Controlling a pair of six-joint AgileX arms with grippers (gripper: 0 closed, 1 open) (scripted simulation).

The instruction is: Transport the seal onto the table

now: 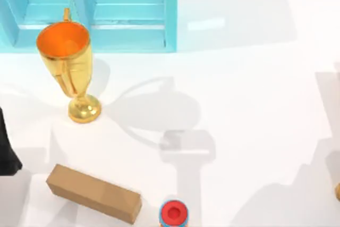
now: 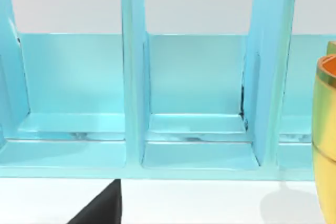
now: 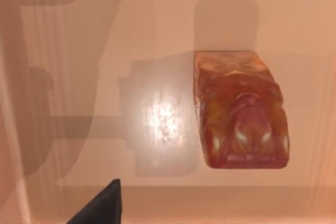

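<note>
Your right gripper's finger (image 3: 102,205) hangs above the seal (image 3: 240,111), which stands apart beneath it on a glossy surface; you cannot tell its grip state. Left arm (image 1: 6,150) parked.

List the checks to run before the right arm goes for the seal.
1. Seal found: ok. In the right wrist view the seal stands upright on a flat surface.
2. Seal gripped: not ok. The right gripper is apart from it.
3. Landing spot free: ok. The table is bare around its middle.
4. Obstacles away from that spot: ok. The trophy, cardboard box and red-topped cylinder stand left of or below it in the top view.
5. Left arm out of the way: ok. The left gripper sits at the table's left edge, facing the cabinet.
</note>
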